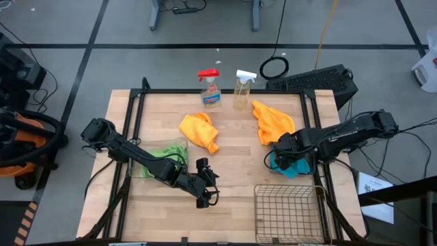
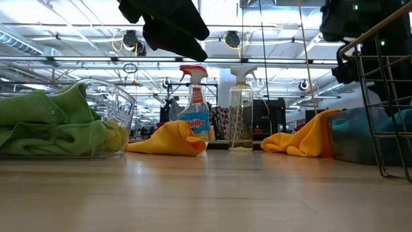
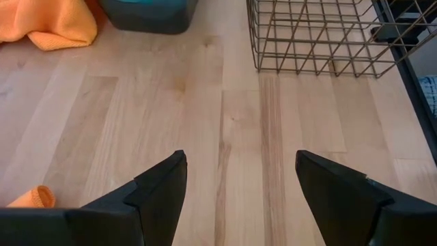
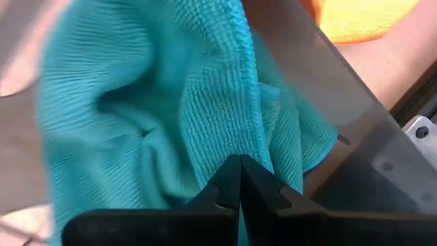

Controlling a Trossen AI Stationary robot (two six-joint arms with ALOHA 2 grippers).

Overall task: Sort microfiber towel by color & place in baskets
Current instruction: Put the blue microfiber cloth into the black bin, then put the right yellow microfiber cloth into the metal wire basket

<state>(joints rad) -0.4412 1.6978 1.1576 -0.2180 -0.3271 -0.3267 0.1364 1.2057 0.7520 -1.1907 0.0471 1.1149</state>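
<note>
Nearest my side of the table, I see the wire basket [image 1: 287,213] sitting at the front right with nothing showing in it. Just left of it my left gripper [image 1: 208,184] hangs over bare table [image 1: 232,171], its fingers [image 3: 160,188] spread wide and holding nothing; the left wrist view shows only wood between them, with the basket's mesh beyond.

Back a little on the left, under that arm, the clear tub [image 1: 158,160] holds green cloth [image 2: 51,125], bunched up against its wall in the low view.

On the right, level with the tub, my right gripper [image 1: 281,156] is down in the dark grey bin [image 1: 290,166]. Its fingers [image 4: 229,184] are pressed together at the tips against a blue cloth [image 4: 157,102]; I cannot tell whether any fold is pinched between them. The blue cloth lies inside the bin, against its grey wall.

Farther back, two orange cloths lie loose on the wood: one [image 1: 198,130] near the middle, the other [image 1: 273,123] just behind the bin.

At the far edge stand two spray bottles, one red-capped [image 1: 210,89] and one clear [image 1: 242,89], side by side.
</note>
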